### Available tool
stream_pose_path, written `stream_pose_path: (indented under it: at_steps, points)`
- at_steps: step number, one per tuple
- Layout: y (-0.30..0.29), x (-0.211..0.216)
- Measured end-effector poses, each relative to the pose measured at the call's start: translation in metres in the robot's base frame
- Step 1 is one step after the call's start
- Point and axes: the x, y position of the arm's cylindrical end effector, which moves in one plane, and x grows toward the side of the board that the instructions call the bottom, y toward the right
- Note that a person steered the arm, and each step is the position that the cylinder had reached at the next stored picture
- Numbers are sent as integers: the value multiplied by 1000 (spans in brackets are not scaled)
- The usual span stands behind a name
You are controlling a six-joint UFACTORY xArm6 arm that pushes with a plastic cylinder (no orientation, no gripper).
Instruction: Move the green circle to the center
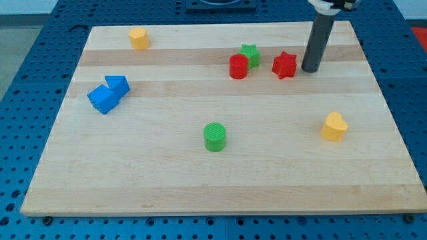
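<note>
Pale wooden board [220,193], smooth and lightly grained, fills most of the view and rests on a blue perforated table [33,80]. I carry no pincer at all, so there is nothing to release or clench: I end in a dark rod, and my tip [309,70] rests on the board at the far right, just right of the red star [284,65] with a small gap between them. Left of that star sit a green star [250,54] and a red cylinder [238,67], touching or nearly so. At the left, a blue cube [103,99] and a smaller blue block [117,85] press together. A yellow heart-shaped block [334,127] lies near right, and a yellow block [139,39] far left. The green circle [215,137], a short ridged cylinder, stands alone slightly nearer than the board's middle, well apart from my tip. I judge it light, rigid and prone to sliding easily on this slick wood; being round, it may roll off an off-centre contact. I would press squarely against its near side wall, low down, and nudge it gently away.
</note>
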Motion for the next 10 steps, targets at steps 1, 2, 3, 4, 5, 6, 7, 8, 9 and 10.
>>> stream_pose_path:
  at_steps: [1,2,3,4,5,6,7,8,9,10]
  points:
    - [-28,-1]
    - [-51,-3]
    - [-52,-4]
    - [-25,15]
    - [-41,50]
    - [-48,97]
    - [-53,152]
    - [-101,211]
    - [-168,232]
    - [-176,190]
